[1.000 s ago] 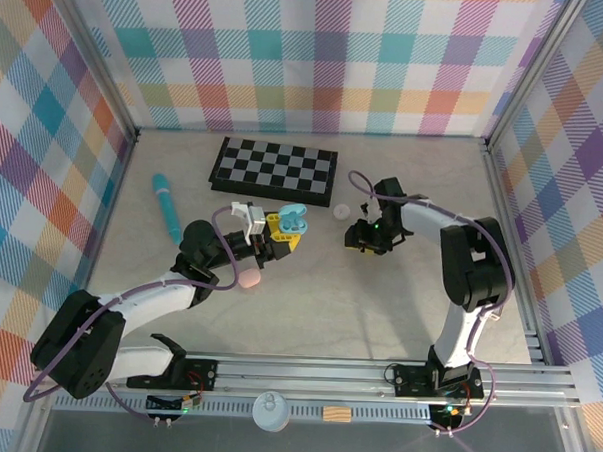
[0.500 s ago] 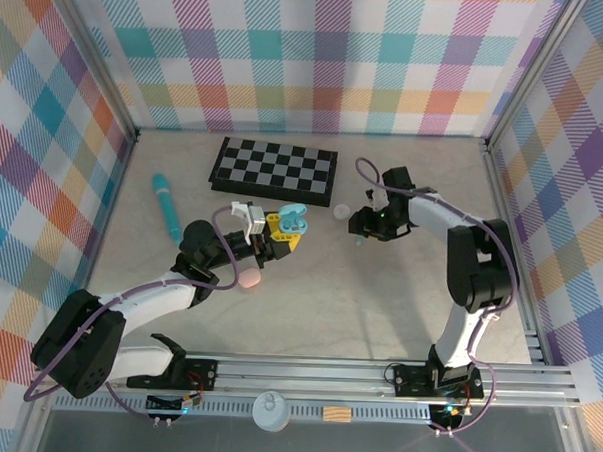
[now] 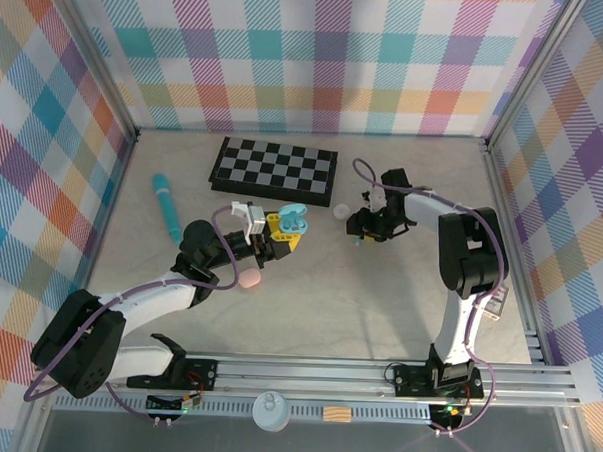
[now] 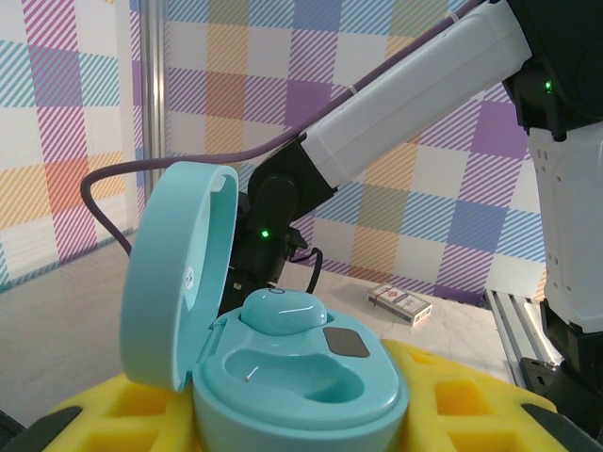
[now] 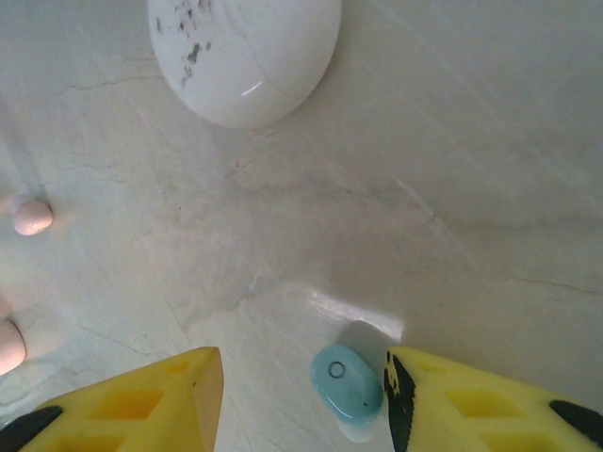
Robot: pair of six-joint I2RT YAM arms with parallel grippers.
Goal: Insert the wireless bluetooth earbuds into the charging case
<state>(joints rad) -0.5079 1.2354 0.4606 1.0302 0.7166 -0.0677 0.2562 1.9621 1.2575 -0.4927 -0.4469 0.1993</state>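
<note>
My left gripper (image 3: pixel 284 229) is shut on the teal charging case (image 4: pixel 300 372), which it holds upright with its lid (image 4: pixel 174 273) swung open. One light blue earbud (image 4: pixel 283 311) sits in the far pocket of the case, and the near pocket (image 4: pixel 292 372) is bare. My right gripper (image 5: pixel 301 400) stands open just above the table, by the white case (image 3: pixel 340 212). A light blue earbud (image 5: pixel 346 381) lies on the table between its yellow fingers, right against the right finger (image 5: pixel 471 395). In the top view this earbud (image 3: pixel 357 240) is a tiny speck.
A white pebble-like case (image 5: pixel 245 52) lies just ahead of the right gripper, with two pink earbuds (image 5: pixel 33 217) at the left edge. A pink case (image 3: pixel 249 280), a teal stick (image 3: pixel 167 205) and a chessboard (image 3: pixel 274 170) also lie on the table (image 3: pixel 399 290). A card pack (image 4: pixel 399 301) lies far right.
My right arm has swung toward the back and its gripper has settled down around the light blue earbud near the white case. The left arm and the case have not moved.
</note>
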